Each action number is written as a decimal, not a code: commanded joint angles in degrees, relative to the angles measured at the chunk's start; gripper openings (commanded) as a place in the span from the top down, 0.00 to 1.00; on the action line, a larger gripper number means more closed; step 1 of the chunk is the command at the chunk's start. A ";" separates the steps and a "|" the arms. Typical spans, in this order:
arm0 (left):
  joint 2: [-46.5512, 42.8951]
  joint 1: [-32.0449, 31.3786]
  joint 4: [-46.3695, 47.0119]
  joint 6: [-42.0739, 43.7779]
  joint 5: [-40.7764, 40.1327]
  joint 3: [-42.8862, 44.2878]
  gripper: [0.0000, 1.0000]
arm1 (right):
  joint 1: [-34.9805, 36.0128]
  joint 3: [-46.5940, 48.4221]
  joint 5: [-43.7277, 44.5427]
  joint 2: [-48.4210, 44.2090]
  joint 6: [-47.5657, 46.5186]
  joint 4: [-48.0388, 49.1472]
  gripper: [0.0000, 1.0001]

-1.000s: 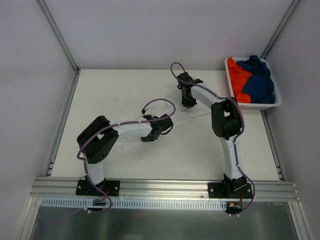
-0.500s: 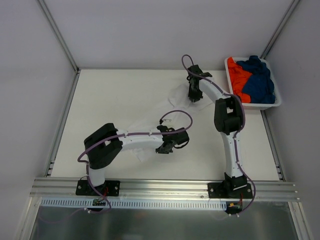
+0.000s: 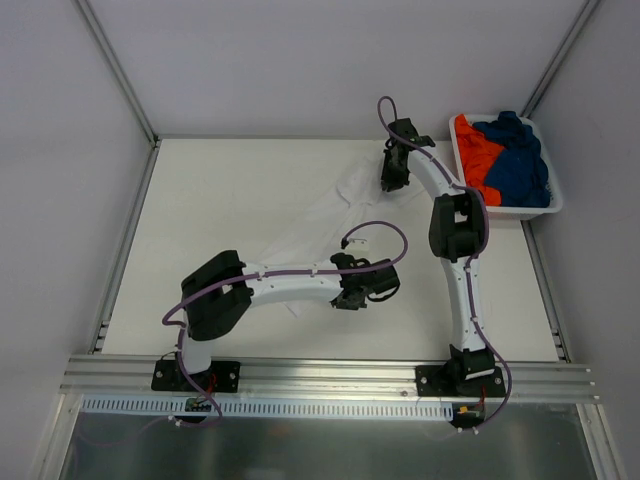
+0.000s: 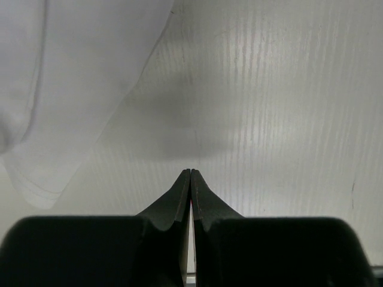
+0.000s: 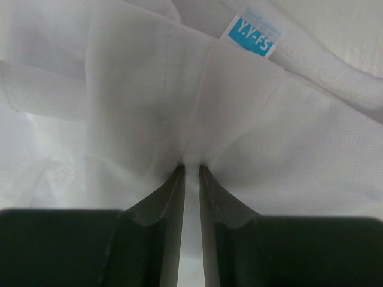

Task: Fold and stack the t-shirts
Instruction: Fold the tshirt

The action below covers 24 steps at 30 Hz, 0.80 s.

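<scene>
The white t-shirt [image 3: 338,203] lies stretched across the table from the far middle towards the left arm. My right gripper [image 3: 391,181] is shut on a fold of it; the right wrist view shows the cloth [image 5: 149,89] pinched between the jaws [image 5: 191,166], with its small blue label [image 5: 254,36] just beyond. My left gripper [image 3: 383,287] is shut and empty over bare table near the front middle. In the left wrist view the closed tips [image 4: 191,171] point at the table, with the shirt's edge [image 4: 78,89] at upper left. The orange t-shirt [image 3: 474,155] and the dark blue t-shirt [image 3: 516,160] lie crumpled in the basket.
The white plastic basket [image 3: 512,211] stands at the table's far right corner. Grey walls with metal posts close in the table on three sides. The arm bases sit on a metal rail [image 3: 330,372] at the near edge.
My right gripper has moved back and to the right, pulling the white shirt with it. My left arm has swung right and towards the front, and the shirt has been drawn out longer.
</scene>
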 commanded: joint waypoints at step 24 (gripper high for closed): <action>-20.06 7.85 -10.40 -2.66 -20.17 -12.96 1.00 | -2.45 -1.19 -29.69 -3.44 6.78 24.17 0.67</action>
